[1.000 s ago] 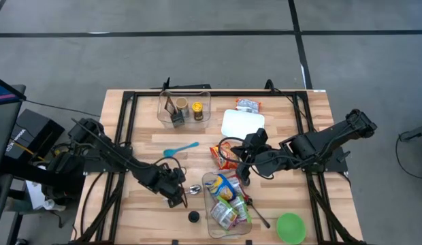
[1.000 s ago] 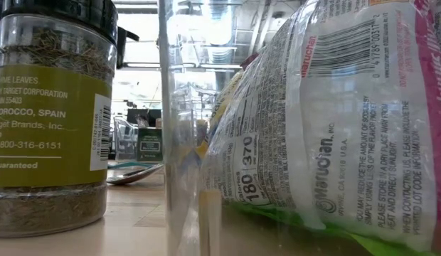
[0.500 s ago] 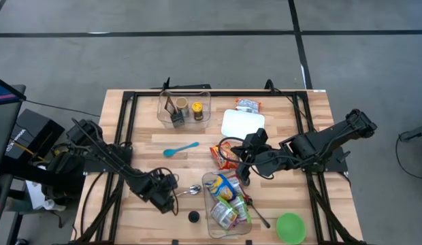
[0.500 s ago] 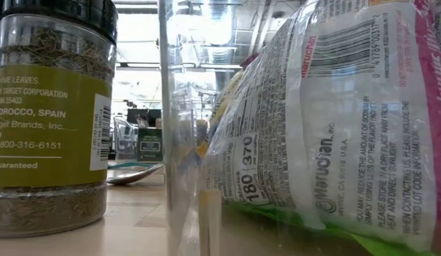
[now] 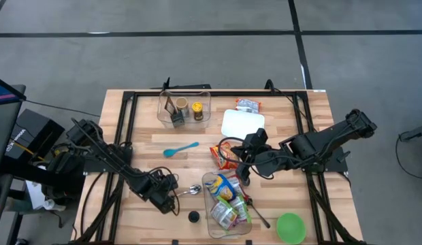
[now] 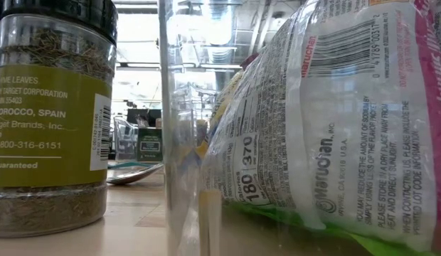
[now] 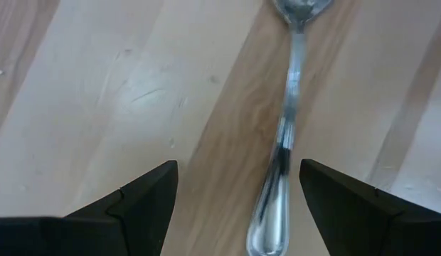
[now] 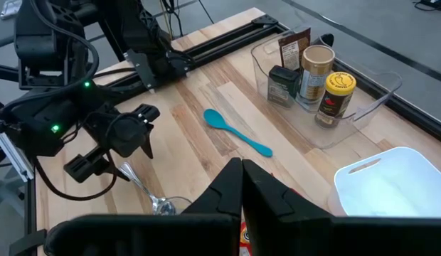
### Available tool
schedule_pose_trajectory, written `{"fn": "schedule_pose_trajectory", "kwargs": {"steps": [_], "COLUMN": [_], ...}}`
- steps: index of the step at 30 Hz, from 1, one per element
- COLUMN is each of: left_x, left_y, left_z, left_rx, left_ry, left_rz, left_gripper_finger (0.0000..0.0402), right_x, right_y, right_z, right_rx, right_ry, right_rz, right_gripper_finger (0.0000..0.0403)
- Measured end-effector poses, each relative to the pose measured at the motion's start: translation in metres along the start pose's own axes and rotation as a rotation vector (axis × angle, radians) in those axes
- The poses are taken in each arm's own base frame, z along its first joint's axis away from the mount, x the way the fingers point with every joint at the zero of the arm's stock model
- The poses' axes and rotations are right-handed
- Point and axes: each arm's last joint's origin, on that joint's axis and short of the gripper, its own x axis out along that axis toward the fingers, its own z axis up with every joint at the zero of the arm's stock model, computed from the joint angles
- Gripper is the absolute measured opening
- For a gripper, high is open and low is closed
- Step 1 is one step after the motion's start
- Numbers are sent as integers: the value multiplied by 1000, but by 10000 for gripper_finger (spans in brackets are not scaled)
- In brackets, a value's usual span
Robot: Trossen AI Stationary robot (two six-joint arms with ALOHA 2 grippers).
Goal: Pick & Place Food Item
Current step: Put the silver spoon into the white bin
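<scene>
Overhead: left claw (image 5: 171,201), fingers apart, hovers beside metal spoon (image 5: 191,190) on table (image 5: 146,133). Right claw (image 5: 242,171) closed, empty, above orange snack packet (image 5: 224,156): light, crinkly, slippery; pinch edge.

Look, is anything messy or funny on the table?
Nothing is spilled or broken. The metal spoon lies loose on the wood beside the snack bin, under the open left gripper. An orange snack bag lies outside the bin.

High view: straight down over the whole wooden tabletop (image 5: 279,211). Low view: level, against a clear plastic bin (image 6: 179,142). Left wrist view: close above the metal spoon (image 7: 284,135), shared with high and right wrist views.
</scene>
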Motion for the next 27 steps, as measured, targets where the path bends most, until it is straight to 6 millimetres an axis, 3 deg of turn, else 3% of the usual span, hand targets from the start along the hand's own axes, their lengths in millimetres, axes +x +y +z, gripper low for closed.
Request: {"fn": "schedule_pose_trajectory", "kwargs": {"steps": [13, 27], "left_x": [1, 0], "left_y": [-1, -7], "left_z": [-5, -2], "left_rx": [119, 101], "left_ry": [-19, -59], "left_rz": [-7, -53], "left_gripper_finger": [288, 232], "right_x": [0, 0], "right_y": [0, 0], "right_z": [0, 0], "right_rx": [-1, 1], "right_ry": [0, 0], "right_rz": [-1, -1], "right_gripper_finger": [1, 1]}}
